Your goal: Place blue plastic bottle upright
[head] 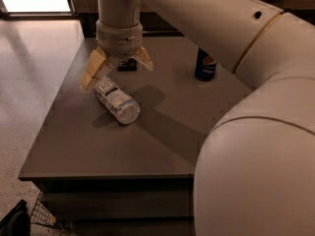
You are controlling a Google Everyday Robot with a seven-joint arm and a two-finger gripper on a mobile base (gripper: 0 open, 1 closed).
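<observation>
The blue plastic bottle (115,100) is clear with a white-and-dark label. It lies on its side on the grey table (98,146), left of centre, its base toward the front right. My gripper (117,69) hangs just above and behind the bottle's cap end, fingers spread open and empty. One tan finger (93,73) is at the left over the bottle's top end, the other at the right. The cap is hidden behind the gripper.
A blue Pepsi can (205,65) stands upright at the back right of the table. A flat black packet (128,64) lies behind the gripper. My large white arm fills the right side. The table's left edge drops to a tiled floor (29,73).
</observation>
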